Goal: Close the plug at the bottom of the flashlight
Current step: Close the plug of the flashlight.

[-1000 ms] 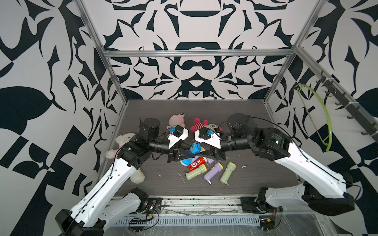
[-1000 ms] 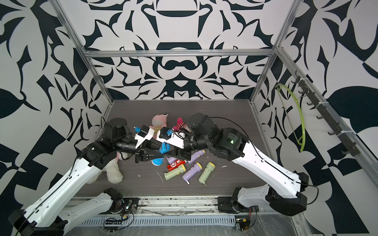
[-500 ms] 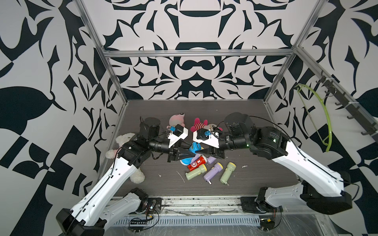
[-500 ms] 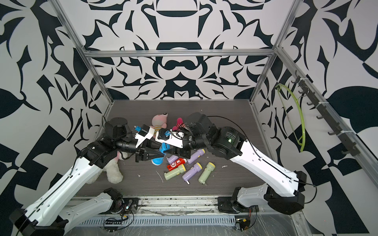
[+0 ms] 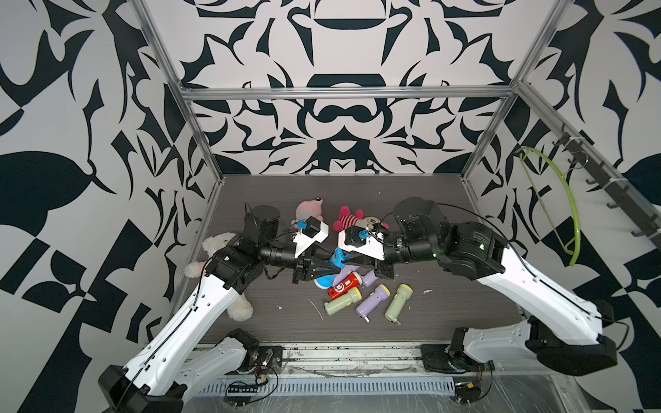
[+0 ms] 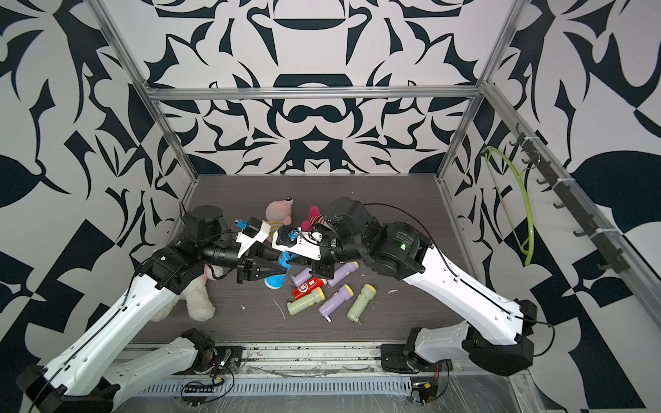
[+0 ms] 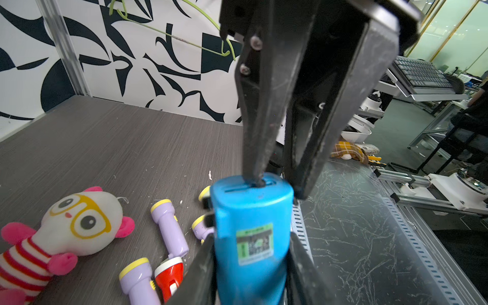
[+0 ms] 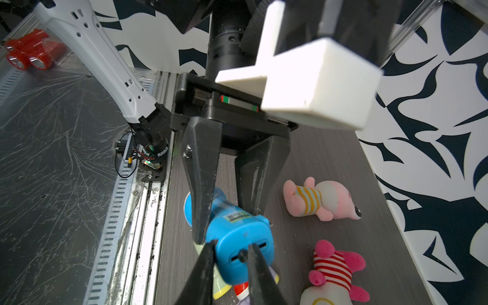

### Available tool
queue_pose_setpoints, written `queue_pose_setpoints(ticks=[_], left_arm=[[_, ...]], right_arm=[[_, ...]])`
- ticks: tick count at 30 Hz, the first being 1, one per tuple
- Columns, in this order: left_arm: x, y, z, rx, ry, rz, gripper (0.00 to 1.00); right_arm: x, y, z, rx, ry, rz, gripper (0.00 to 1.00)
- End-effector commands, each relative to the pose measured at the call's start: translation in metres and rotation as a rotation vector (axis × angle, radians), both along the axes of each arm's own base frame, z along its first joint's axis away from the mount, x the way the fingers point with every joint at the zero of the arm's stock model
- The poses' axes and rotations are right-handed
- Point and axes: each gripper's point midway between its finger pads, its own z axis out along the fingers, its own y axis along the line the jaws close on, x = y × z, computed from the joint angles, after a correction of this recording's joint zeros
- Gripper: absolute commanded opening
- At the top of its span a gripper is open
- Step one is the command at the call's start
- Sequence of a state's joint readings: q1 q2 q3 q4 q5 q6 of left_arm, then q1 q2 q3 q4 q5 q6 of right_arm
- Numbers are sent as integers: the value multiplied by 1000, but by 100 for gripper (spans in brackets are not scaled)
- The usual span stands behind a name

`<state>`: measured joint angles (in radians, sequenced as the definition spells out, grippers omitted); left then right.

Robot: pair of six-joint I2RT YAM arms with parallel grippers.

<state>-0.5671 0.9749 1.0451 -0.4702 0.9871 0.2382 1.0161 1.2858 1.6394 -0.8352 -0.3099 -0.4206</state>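
Note:
A blue flashlight (image 5: 336,258) (image 6: 284,262) hangs above the table with my left gripper (image 5: 331,266) (image 7: 252,236) shut on its body. Its flat bottom end (image 8: 237,253) faces my right gripper (image 5: 345,262) (image 8: 231,245). That end has a slot with a small dark plug (image 8: 242,255) (image 7: 257,182) in it. The right jaws stand narrow: one fingertip (image 8: 252,248) presses at the plug in the slot. The other fingertip (image 8: 210,248) lies against the outer side of the flashlight's bottom end.
Below the held flashlight lie a red flashlight (image 5: 345,286), two pale green ones (image 5: 338,302) (image 5: 397,302) and purple ones (image 5: 372,302). Plush toys lie behind (image 5: 309,209) (image 5: 348,218), and a white one (image 5: 229,304) under the left arm. A green hanger (image 5: 565,214) hangs on the right wall.
My right gripper's jaws have narrowed onto the bottom end of the blue flashlight, and that arm has shifted slightly toward the left. The left gripper still holds the flashlight in the same place.

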Motion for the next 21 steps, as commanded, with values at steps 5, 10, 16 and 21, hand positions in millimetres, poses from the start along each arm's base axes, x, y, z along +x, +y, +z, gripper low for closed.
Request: queue_pose_setpoints(ticks=[5, 10, 16, 21], left_arm=[[-11, 3, 28, -64, -69, -32, 0], [-9, 5, 29, -70, -85, -13, 0], [-11, 7, 28, -73, -86, -14, 0], [-12, 8, 25, -68, -86, -13, 0]], right_arm=[[-5, 0, 18, 59, -10, 14, 1], [-12, -8, 23, 76, -11, 27, 0], [-22, -22, 36, 117, -11, 20, 0], [-17, -26, 32, 97, -19, -11, 5]])
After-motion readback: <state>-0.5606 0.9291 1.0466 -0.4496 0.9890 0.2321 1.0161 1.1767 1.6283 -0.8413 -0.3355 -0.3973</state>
